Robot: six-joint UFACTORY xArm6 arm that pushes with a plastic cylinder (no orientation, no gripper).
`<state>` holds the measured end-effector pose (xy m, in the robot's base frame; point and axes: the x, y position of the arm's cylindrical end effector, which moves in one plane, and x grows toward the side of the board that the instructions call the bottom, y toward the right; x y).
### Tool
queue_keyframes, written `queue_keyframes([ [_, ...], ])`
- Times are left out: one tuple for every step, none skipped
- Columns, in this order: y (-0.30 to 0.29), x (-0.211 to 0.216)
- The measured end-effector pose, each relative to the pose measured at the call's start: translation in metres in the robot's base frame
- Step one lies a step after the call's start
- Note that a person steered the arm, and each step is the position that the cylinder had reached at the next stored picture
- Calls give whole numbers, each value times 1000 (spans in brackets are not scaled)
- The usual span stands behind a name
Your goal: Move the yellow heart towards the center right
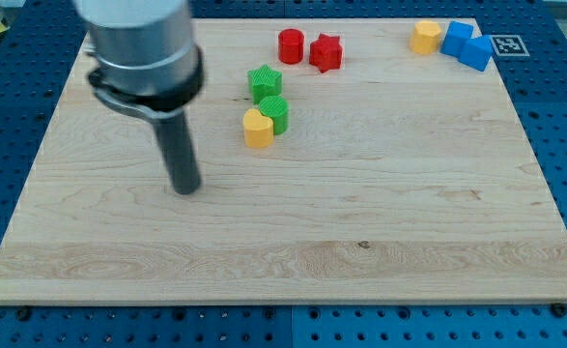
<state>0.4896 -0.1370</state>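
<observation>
The yellow heart point(257, 128) lies on the wooden board point(380, 203) a little left of the middle, in the upper half. It touches a green round block point(275, 112) at its upper right. A green star point(264, 81) sits just above that. My tip point(185, 188) rests on the board to the left of and below the yellow heart, apart from it by a clear gap.
A red cylinder point(291, 45) and a red star point(326, 52) sit near the view's top middle. A yellow block point(425, 37) and two blue blocks point(456, 39) point(476, 53) sit at the top right corner, by a printed marker point(507, 44).
</observation>
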Motion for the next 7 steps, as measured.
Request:
queue_keyframes([
  [-31, -35],
  [-17, -65],
  [19, -65],
  [73, -68],
  [151, -80],
  [224, -94],
  [249, -97],
])
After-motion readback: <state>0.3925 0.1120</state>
